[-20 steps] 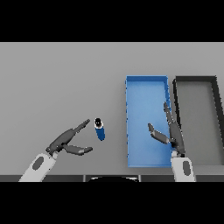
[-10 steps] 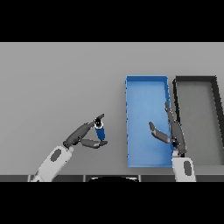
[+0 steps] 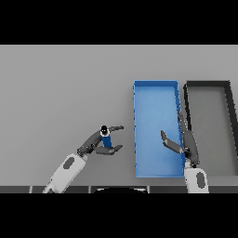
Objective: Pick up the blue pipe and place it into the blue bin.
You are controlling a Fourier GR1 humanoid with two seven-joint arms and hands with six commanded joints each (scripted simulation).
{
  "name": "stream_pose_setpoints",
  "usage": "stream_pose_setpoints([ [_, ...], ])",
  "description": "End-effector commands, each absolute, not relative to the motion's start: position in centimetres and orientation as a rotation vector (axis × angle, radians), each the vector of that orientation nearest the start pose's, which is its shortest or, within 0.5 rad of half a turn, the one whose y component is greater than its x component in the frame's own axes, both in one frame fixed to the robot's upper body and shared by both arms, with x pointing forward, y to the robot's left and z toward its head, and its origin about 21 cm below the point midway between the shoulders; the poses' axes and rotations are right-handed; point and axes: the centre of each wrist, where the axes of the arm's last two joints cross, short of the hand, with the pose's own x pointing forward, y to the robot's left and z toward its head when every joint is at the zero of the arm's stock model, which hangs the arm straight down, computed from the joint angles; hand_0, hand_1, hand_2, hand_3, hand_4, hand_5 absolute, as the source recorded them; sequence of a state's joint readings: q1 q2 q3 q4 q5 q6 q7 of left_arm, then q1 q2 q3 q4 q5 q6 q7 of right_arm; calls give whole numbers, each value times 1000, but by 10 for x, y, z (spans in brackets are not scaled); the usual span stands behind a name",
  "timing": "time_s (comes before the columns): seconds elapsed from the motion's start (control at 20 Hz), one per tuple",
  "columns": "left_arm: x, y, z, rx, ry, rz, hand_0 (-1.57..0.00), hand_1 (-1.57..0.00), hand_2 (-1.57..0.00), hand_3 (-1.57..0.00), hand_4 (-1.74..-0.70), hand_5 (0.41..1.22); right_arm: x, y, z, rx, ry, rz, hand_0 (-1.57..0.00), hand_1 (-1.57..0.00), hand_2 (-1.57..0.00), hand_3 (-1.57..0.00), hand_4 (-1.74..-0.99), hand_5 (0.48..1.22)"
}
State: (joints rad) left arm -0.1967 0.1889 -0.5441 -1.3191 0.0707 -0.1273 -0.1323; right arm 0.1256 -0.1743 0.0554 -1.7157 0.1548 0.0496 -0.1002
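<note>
Blue pipe (image 3: 106, 138) upright at lower centre, left hand (image 3: 99, 143) curled round it. Right hand (image 3: 182, 142) relaxed, empty, over blue bin (image 3: 155, 90).

Bare worktop (image 3: 60, 88) is seen between the blue pipe (image 3: 106, 139) and the blue bin (image 3: 155, 125). The bin's near right part is occupied by the right hand (image 3: 183, 142); its far half is left open. A dark bin (image 3: 209, 125) stands just beside it.

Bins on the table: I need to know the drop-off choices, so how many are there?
2. The blue bin sits right of centre, and the black bin lies just to its right, beside it. Nothing visible could hide a third.
</note>
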Motion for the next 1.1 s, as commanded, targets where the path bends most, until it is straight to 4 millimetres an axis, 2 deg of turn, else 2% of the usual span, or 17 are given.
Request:
stream_pose_setpoints([
  [0.0, 257, 141, -35, -427, -1468, -663, -125, -319, -485, -535, -1281, 735, 217, -261, 11, -179, -1660, 329, 1, 1, 1, 1, -1220, 656],
  [0.1, 252, 141, -37, -437, -1478, -640, -602, -752, -865, -908, -1439, 910, 218, -263, 15, -186, -1676, 330, 1, 1, 1, 1, -1219, 657],
  [0.15, 253, 137, -36, -444, -1463, -641, -796, -915, -1006, -1030, -1497, 972, 220, -261, 13, -170, -1668, 324, 1, 1, 1, 1, -1224, 658],
  [0.25, 249, 132, -35, -462, -1484, -659, -1075, -1151, -1210, -1194, -1580, 1062, 220, -257, 12, -160, -1671, 317, 1, 1, 1, 1, -1233, 660],
  [0.35, 246, 131, -34, -447, -1513, -678, -1253, -1302, -1340, -1330, -1530, 1119, 221, -257, 9, -161, -1658, 318, 1, 1, 1, 1, -1224, 651],
  [0.5, 243, 124, -31, -451, -1568, -665, -1408, -1434, -1453, -1448, -1492, 1169, 227, -257, 13, -155, -1664, 315, 1, 1, 1, 1, -1220, 635],
  [0.6, 249, 122, -24, -450, -1601, -659, -1467, -1483, -1495, -1492, -1478, 1188, 222, -263, 14, -152, -1672, 309, 1, 1, 1, 1, -1219, 628],
  [0.9, 255, 107, 21, -533, -1728, -646, -1544, -1548, -1551, -1550, -1466, 1212, 225, -256, 11, -176, -1651, 335, 1, 1, 1, 1, -1204, 640],
  [1.05, 257, 100, 39, -570, -1756, -680, -1557, -1559, -1561, -1560, -1466, 1217, 221, -261, 12, -179, -1670, 349, 1, 1, 1, 1, -1176, 643],
])
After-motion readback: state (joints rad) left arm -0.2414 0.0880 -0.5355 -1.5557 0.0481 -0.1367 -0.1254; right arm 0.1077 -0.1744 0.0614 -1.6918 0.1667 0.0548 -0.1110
